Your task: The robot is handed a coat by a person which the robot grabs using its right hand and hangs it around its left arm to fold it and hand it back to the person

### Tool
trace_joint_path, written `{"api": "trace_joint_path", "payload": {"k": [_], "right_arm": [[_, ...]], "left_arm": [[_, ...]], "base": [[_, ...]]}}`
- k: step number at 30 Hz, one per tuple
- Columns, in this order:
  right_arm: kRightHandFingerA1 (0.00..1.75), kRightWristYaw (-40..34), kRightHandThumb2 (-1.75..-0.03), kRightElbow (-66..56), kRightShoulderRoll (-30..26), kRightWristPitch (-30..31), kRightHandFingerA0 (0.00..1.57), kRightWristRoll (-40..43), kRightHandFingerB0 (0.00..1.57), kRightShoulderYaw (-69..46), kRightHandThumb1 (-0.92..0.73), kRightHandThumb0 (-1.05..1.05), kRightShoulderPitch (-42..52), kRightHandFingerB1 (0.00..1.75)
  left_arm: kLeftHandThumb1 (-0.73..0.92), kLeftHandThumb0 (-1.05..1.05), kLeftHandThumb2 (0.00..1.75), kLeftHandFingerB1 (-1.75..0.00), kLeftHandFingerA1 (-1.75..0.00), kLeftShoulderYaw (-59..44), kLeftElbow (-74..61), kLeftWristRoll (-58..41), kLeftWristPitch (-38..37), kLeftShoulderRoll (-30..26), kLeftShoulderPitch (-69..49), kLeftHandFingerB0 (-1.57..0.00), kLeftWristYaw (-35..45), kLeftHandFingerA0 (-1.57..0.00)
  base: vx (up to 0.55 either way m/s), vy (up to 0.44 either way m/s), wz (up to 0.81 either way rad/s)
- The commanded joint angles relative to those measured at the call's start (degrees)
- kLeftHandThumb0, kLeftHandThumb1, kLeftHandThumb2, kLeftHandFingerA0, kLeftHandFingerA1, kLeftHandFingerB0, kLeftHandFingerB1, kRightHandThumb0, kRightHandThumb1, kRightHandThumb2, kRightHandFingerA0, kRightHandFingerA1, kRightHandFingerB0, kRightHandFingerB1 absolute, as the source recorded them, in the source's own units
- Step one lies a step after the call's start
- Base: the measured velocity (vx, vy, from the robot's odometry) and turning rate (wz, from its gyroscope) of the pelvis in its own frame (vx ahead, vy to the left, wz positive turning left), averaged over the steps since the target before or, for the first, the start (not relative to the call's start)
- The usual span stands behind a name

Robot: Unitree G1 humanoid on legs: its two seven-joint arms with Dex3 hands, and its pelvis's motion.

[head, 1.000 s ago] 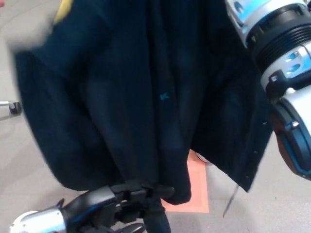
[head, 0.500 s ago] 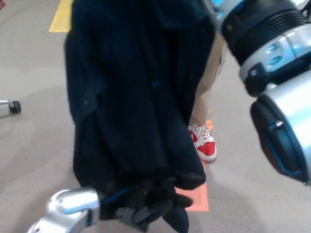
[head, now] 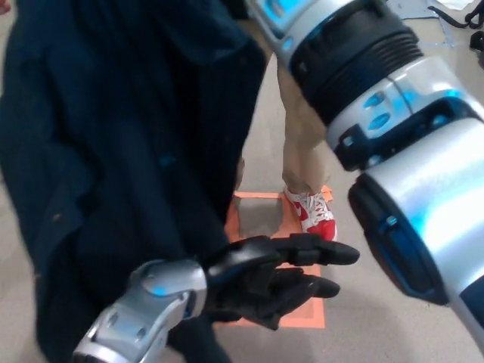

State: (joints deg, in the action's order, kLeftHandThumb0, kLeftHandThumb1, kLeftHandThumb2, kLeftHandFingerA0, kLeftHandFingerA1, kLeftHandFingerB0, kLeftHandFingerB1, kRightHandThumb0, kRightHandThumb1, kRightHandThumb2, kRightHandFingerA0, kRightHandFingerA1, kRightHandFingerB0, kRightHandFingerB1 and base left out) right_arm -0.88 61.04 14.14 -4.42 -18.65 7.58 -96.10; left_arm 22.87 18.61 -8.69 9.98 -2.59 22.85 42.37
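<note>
On the left, the dark navy coat (head: 113, 151) is seen hanging in heavy folds, and the whole left half of the view is filled by it, from the top edge down to the bottom. Its lower part is found just beside the silver wrist of the left arm; whether it is draped over that forearm cannot be told, as the forearm is cut off at the bottom edge.

Low in the middle, the left hand (head: 272, 280) is held out from under the coat's edge, pointing to the right. Its thumb and 2 fingers (head: 325, 253) are stretched out and parted, and nothing is held between them.

Under the hand, an orange floor marking (head: 302, 314) is laid on the grey floor (head: 355, 325). Just beyond it, 1 trouser leg (head: 302, 144) in beige is seen, with a red and white shoe (head: 314, 215) planted at the marking's far edge.

On the right, the picture is crossed by the right arm (head: 378, 98), silver and black, raised from the lower right up towards the top, where it is met by the coat. The right hand itself is not shown, so its fingers cannot be judged.
</note>
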Motion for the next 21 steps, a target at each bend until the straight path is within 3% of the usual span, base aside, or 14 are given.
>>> {"api": "trace_joint_path", "payload": {"k": [1, 2, 3, 9, 13, 14, 15, 17, 21], "right_arm": [[0.66, -0.46, -0.67, -1.59, 2.71, -5.35, 1.23, 1.61, 1.06, 0.79, -0.85, -0.39, -1.28, 0.75], [0.69, 0.74, -0.67, -1.85, 3.65, -4.04, 1.23, 3.12, 1.03, -0.02, -0.85, -0.38, -1.66, 0.76], [0.70, 1.07, -0.67, -1.95, 4.04, -3.64, 1.23, 3.78, 1.04, -0.36, -0.84, -0.37, -1.77, 0.80], [0.76, 3.08, -0.66, -7.28, 7.40, -1.28, 1.22, 7.11, 1.14, -1.18, -0.87, -0.40, -2.90, 0.82], [0.74, 4.80, -0.66, -11.90, 8.60, 1.16, 1.22, 8.93, 1.15, -0.89, -0.89, -0.41, -2.38, 0.82], [0.75, 6.15, -0.66, -15.02, 9.41, 3.39, 1.20, 11.04, 1.08, -1.49, -0.89, -0.40, -1.87, 0.83], [0.74, 6.58, -0.66, -17.20, 9.92, 5.08, 1.22, 12.17, 1.06, -1.69, -0.87, -0.39, -1.51, 0.85], [0.83, 6.39, -0.66, -20.49, 10.51, 7.87, 1.22, 12.98, 1.05, -1.55, -0.88, -0.38, -1.10, 0.92], [0.78, 5.91, -0.66, -24.89, 10.52, 11.24, 1.17, 13.28, 1.03, -0.41, -0.89, -0.38, -0.51, 0.92]], "left_arm": [[0.60, -0.34, 1.15, -0.48, -0.48, 1.56, 2.92, 5.34, -1.51, 1.14, 2.52, 0.00, -3.73, 0.00], [0.60, -0.35, 1.14, -0.48, -0.49, 0.84, 3.97, 4.37, -0.89, 2.49, 2.88, 0.00, -4.30, 0.00], [0.90, -0.67, 0.67, -0.33, -0.36, 0.33, 4.50, 3.80, -0.68, 3.13, 2.96, -0.18, -4.42, -0.17], [0.90, -0.53, 0.66, -0.34, -0.35, -2.68, 11.14, 2.62, 0.70, 6.95, 6.66, -0.25, -5.46, -0.18], [0.92, -0.48, 0.69, -0.34, -0.33, -2.57, 13.91, 5.84, -0.28, 7.05, 8.54, -0.21, -9.05, -0.17], [0.92, -0.53, 0.69, -0.35, -0.35, -0.53, 15.35, 10.67, -4.86, 5.29, 9.78, -0.35, -12.39, -0.33], [0.76, -0.58, 1.05, -0.50, -0.53, -0.32, 16.34, 12.31, -6.98, 4.72, 10.22, -0.27, -14.41, -0.31], [0.77, -0.60, 1.09, -0.49, -0.53, -0.25, 18.09, 13.66, -7.32, 4.11, 11.27, -0.25, -16.74, -0.32], [0.77, -0.60, 1.09, -0.49, -0.53, 0.16, 19.53, 14.62, -8.21, 3.60, 12.11, -0.25, -17.64, -0.32]], "base": [[0.00, 0.000, 0.00], [0.00, 0.000, 0.00], [0.00, 0.000, 0.00], [0.00, 0.000, 0.00], [0.00, 0.000, 0.00], [0.00, 0.000, 0.00], [0.00, 0.000, 0.00], [0.00, 0.000, 0.00], [0.00, 0.000, 0.00]]}}
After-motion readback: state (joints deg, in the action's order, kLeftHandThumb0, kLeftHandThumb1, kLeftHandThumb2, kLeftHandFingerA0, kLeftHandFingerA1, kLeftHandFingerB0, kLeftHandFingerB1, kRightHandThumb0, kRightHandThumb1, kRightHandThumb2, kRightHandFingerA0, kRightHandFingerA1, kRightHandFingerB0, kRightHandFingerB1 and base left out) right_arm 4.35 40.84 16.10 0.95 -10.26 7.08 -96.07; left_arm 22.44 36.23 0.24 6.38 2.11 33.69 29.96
